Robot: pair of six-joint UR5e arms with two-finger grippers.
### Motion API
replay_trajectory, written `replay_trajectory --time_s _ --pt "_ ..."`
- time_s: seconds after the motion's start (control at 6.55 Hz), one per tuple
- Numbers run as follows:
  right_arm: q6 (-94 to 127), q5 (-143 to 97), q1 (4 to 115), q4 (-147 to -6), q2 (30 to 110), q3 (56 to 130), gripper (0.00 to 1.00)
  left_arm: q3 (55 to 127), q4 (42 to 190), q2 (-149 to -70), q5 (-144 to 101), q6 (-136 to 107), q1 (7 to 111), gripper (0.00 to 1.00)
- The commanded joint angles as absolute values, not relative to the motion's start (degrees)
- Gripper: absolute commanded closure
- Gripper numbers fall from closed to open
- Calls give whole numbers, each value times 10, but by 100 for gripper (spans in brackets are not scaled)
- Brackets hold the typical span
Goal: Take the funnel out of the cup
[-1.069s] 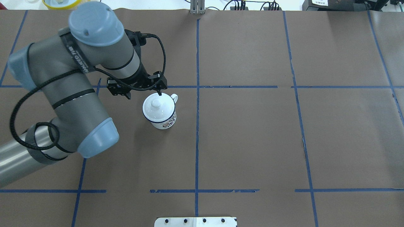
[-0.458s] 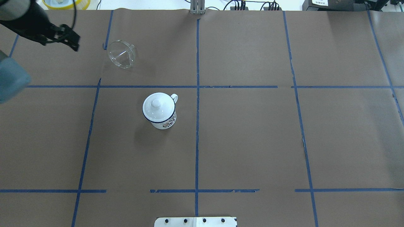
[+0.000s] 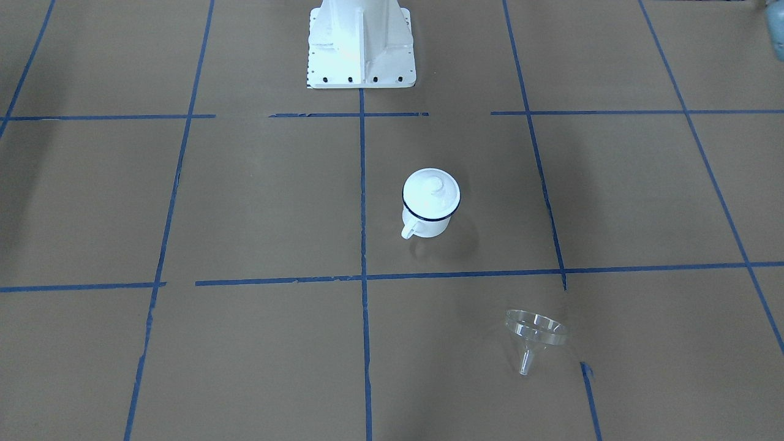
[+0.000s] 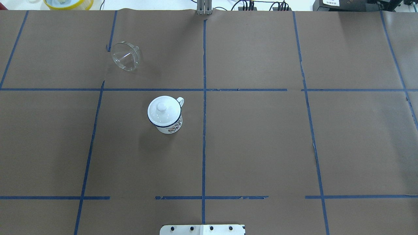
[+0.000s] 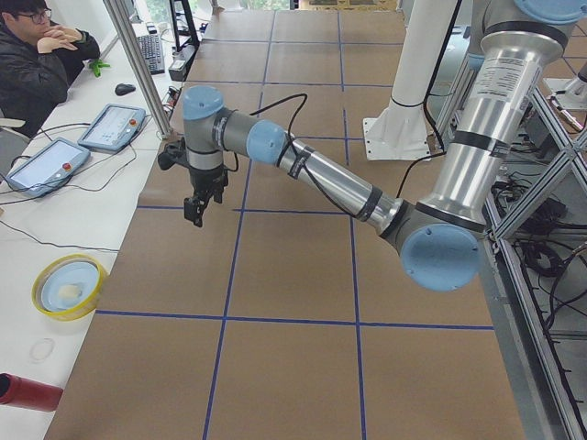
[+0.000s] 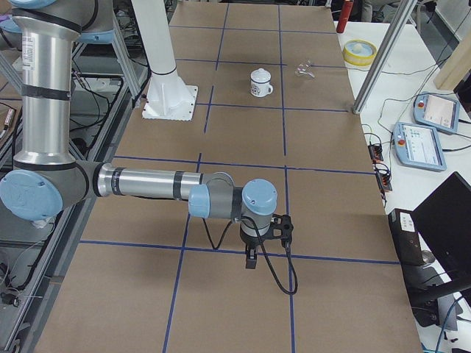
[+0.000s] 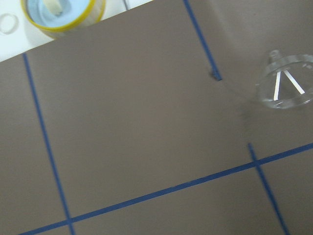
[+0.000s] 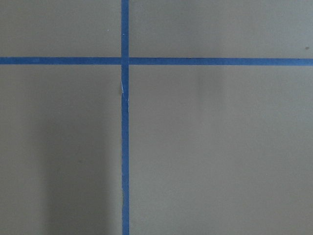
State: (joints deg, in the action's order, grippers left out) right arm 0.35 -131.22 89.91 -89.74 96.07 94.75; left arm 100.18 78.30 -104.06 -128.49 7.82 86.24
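The clear funnel (image 4: 125, 56) lies on its side on the brown paper, apart from the cup, in the far left square; it also shows in the front view (image 3: 534, 335) and the left wrist view (image 7: 286, 83). The white cup (image 4: 169, 125) with a dark blue rim stands upright near the table's middle, with a white knobbed lid (image 4: 162, 108) on top. My left gripper (image 5: 197, 206) shows only in the exterior left view, held above the table. My right gripper (image 6: 252, 257) shows only in the exterior right view, far from both. Both are open.
A yellow-rimmed bowl (image 4: 63, 2) sits beyond the table's far left edge, next to an operator (image 5: 37, 55) and tablets (image 5: 110, 126). The white robot base (image 3: 361, 43) stands at the near edge. Blue tape lines cross the brown paper.
My left arm has drawn back from beside the cup, leftward and out of the overhead view. The funnel, hidden at first, now lies in the open on the paper. The cup has not moved.
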Motion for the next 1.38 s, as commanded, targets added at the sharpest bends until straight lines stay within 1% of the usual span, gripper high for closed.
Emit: replay_trajectory --time_s 0.0,0.15,0.31,0.61,1.22 --pt "4 -1312 899 -897 961 947 0 955 789 -951 -1319 114 908 0" --pt "4 -1312 899 -897 961 947 0 938 790 -948 -1320 115 931 0" --pt "4 -1312 899 -897 961 947 0 944 787 -937 -1320 112 933 0" --pt "4 -1312 899 -897 961 947 0 937 787 -935 -1320 112 933 0" --pt "4 -1312 899 -897 961 947 0 947 794 -933 -1320 113 931 0"
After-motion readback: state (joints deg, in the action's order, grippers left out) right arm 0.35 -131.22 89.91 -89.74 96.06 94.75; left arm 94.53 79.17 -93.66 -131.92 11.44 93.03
